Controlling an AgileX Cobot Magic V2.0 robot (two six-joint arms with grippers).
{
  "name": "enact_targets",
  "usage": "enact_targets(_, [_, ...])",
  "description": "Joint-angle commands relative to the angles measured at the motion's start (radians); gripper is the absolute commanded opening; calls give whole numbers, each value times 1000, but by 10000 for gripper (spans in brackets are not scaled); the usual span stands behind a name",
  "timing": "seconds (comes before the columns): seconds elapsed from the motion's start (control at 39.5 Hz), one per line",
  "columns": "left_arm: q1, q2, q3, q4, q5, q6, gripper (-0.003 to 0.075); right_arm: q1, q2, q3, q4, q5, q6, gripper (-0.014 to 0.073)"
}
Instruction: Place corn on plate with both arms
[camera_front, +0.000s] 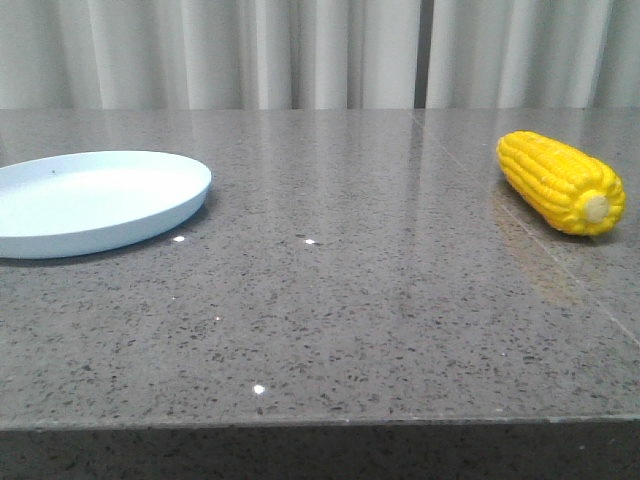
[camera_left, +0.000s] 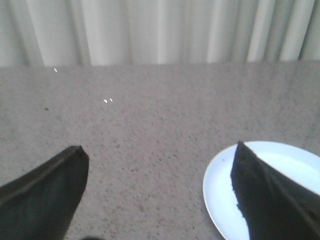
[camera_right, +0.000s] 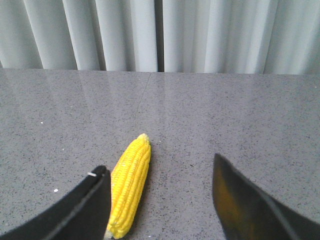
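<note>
So far nil done: we log corn (camera_front: 562, 181) on table, well apart from plate (camera_front: 95, 200); left gripper (camera_left: 160, 165) spread wide, right gripper (camera_right: 159, 187) part open, both empty; pickup + placing left.

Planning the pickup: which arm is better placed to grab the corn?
Right. The corn lies ahead of and below the part-open right gripper; the left gripper hangs by the plate, far across the table.

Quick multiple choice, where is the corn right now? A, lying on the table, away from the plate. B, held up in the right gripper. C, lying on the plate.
A: the corn lies on the table, far from the empty plate.
</note>
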Motion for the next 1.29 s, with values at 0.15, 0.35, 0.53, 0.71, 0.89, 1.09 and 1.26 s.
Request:
enact_targets(0.15, [-136, 340, -275, -50, 250, 0, 563, -4, 13, -39, 9, -70, -9, 471])
enact_targets(0.35, [-183, 592, -434, -50, 435, 0, 563, -4, 13, -39, 9, -70, -9, 471])
enact_targets(0.53, [-174, 748, -508, -50, 486, 0, 563, -4, 13, -39, 9, -70, -9, 471])
enact_targets(0.71, [-174, 840, -519, -50, 480, 0, 562, -4, 13, -39, 9, -70, -9, 471])
enact_targets(0.89, [-174, 873, -519, -56, 480, 0, 524, -4, 13, -39, 9, -70, -9, 471])
enact_targets(1.09, [-174, 873, -523, -60, 477, 0, 197, -4, 13, -39, 9, -70, -9, 471])
enact_targets(1.26, [-174, 873, -525, -66, 469, 0, -20, -4, 13, -39, 9, -70, -9, 471])
